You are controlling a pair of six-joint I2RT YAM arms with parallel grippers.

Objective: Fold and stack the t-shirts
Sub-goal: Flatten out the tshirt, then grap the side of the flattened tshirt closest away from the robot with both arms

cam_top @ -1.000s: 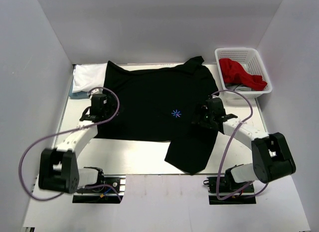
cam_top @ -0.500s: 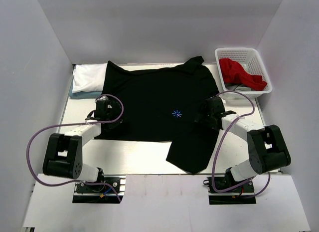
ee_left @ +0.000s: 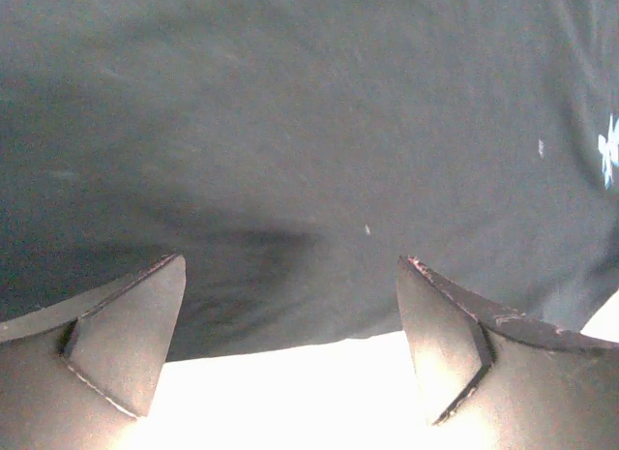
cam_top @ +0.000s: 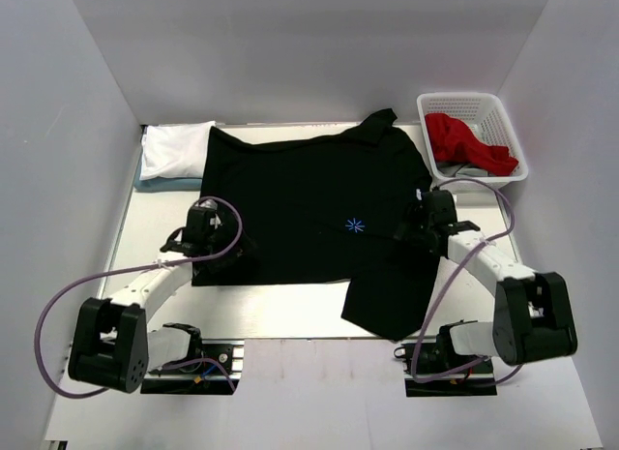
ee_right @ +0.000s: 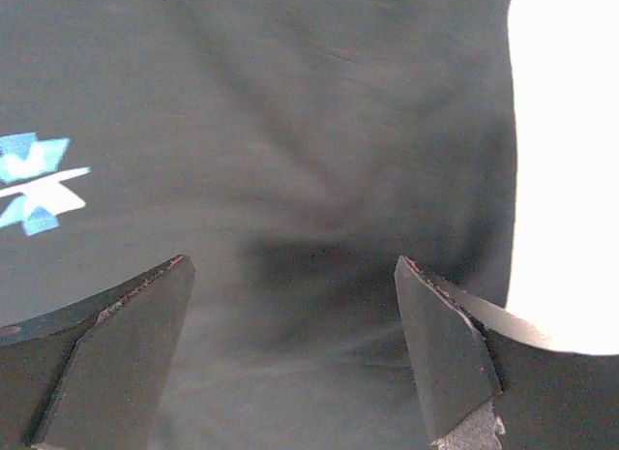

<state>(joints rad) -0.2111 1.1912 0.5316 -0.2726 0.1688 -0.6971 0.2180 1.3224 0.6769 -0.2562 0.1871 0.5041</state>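
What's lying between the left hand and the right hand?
Between left hand and right hand lies the black t-shirt, blue mark included; the top view shows it.

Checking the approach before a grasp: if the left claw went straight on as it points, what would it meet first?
Probably the black t-shirt: the open left claw points at cloth just past its near hem; depth is unclear.

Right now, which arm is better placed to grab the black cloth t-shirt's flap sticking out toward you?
Right: the open right hand is beside that flap of the black cloth t-shirt; the left hand is across the shirt.
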